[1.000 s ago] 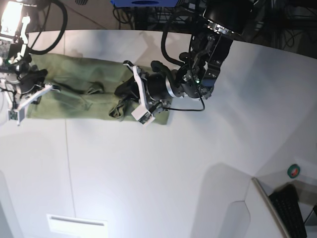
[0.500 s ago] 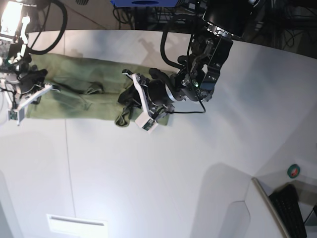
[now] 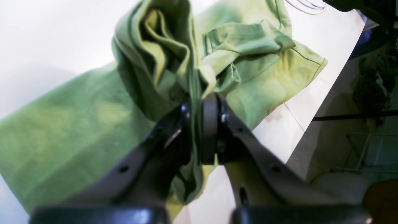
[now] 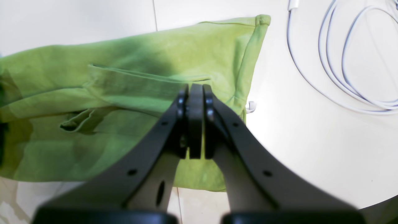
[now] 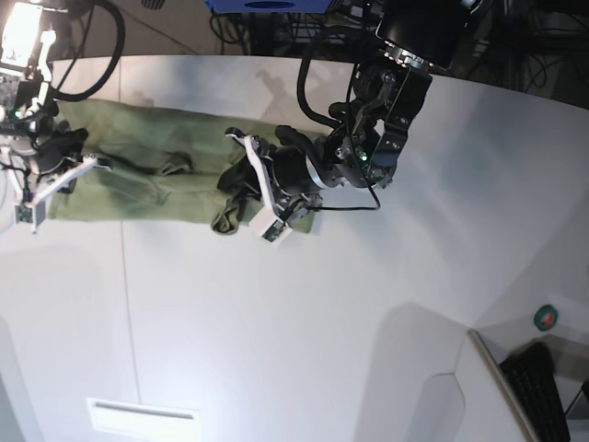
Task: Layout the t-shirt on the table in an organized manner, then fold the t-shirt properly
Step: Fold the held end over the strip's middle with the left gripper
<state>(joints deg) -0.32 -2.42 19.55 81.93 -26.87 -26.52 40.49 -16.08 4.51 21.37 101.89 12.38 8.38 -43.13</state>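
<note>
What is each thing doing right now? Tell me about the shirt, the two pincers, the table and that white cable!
t-shirt: folded lengthwise into a long band, one end bunched and lifted.
left pincer: shut on a bunch of the t-shirt.
right pincer: shut, over the t-shirt's other end; grip hidden.
table: white, the t-shirt lies along its far edge.
cable: loose loops lying on the table beside the t-shirt.

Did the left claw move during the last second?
Yes. The left claw, shut on the t-shirt, moved slightly, dragging a fold along.
</note>
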